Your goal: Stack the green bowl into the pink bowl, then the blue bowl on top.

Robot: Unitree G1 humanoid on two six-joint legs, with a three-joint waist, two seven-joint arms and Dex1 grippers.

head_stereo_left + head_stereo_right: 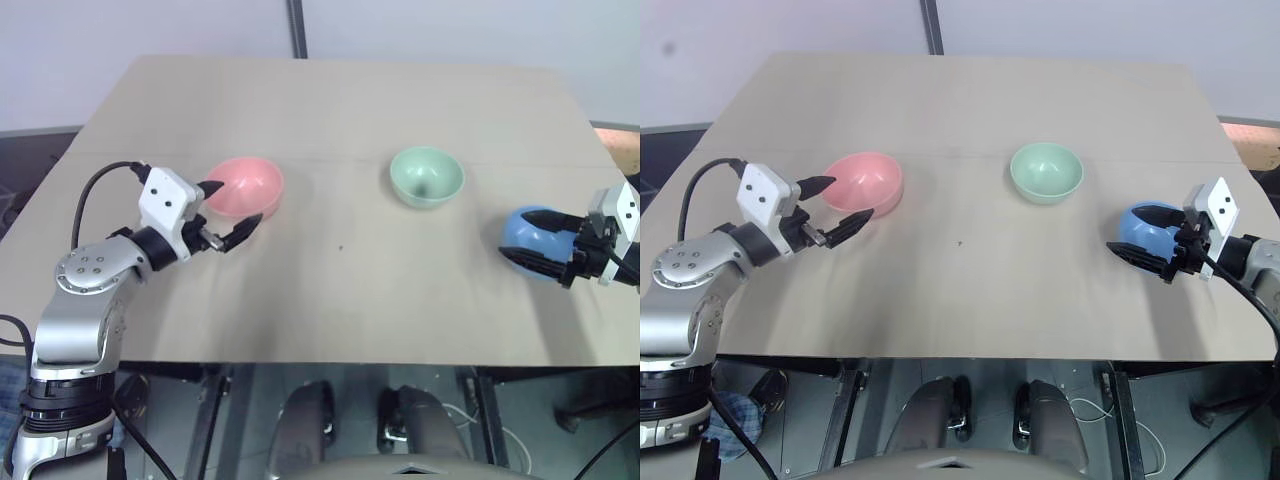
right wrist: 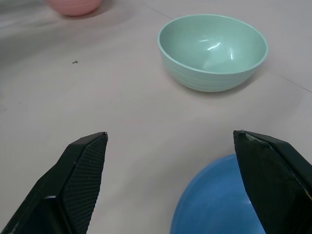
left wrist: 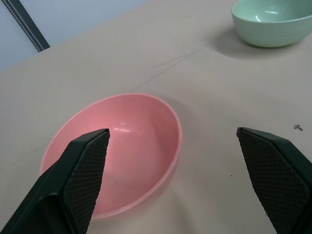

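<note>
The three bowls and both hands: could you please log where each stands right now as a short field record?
pink bowl: upright on the table, on the robot's left, empty
green bowl: upright, mid-table, empty
blue bowl: on the robot's right, between the right hand's fingers
left hand: open, straddling the pink bowl's near rim
right hand: open around the blue bowl
stacking: not begun

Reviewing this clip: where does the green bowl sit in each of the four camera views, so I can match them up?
Left eye view: green bowl right of centre on the table, between the pink and blue bowls.
Right eye view: just right of centre.
Left wrist view: at the frame's edge, partly cut off.
Right wrist view: whole, beyond the end effector.
Shared landmark: the pink bowl.
</note>
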